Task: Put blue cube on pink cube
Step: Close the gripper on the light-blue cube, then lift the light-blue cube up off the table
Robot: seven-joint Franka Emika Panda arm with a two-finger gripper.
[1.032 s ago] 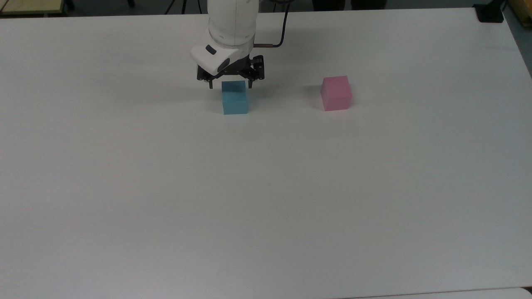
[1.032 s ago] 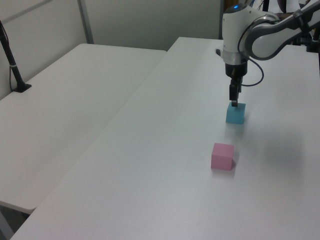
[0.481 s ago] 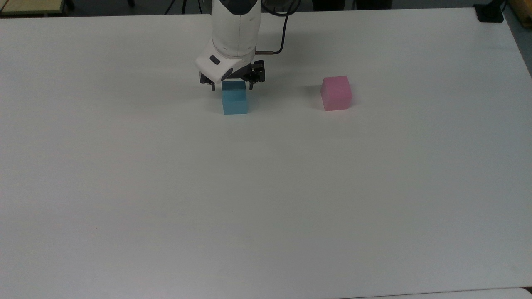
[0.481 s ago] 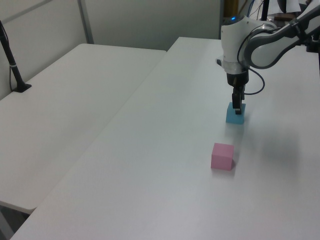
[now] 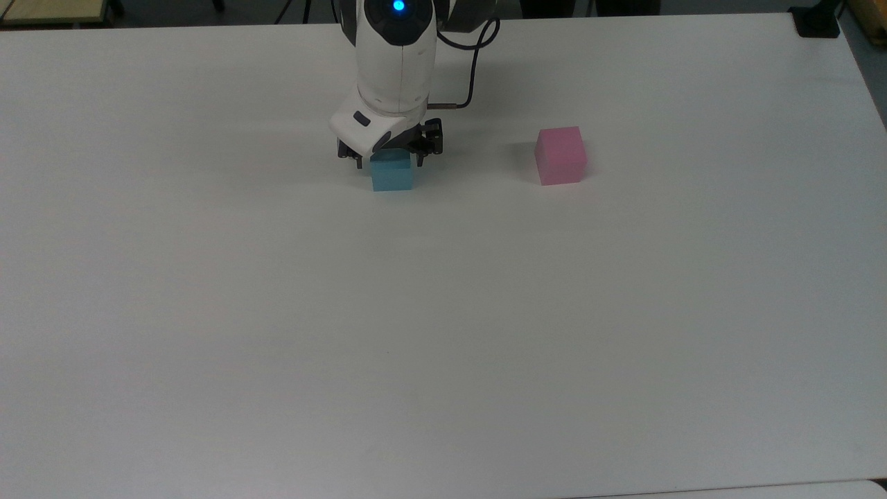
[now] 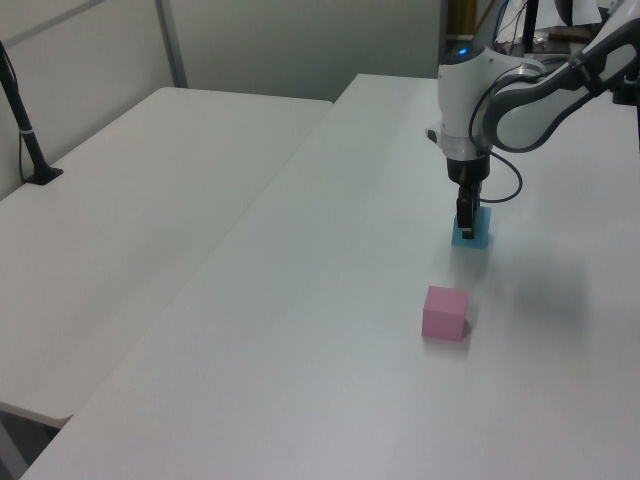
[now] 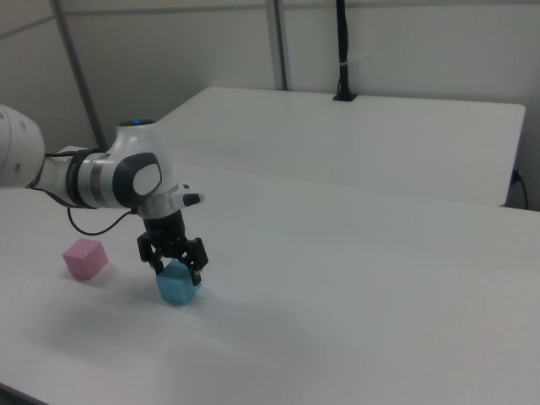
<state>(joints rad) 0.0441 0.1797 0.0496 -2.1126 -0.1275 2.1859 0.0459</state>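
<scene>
I have the end effector (image 5: pixel 387 161) spread and straddling the blue cube (image 5: pixel 393 175), upper centre in the top view. If the fingers close off-centre, I judge the cube could twist or squirt free. The pink cube (image 5: pixel 560 154) sits well apart toward the top view's right; the bench (image 5: pixel 443 333) is bare between, edges far off.
</scene>
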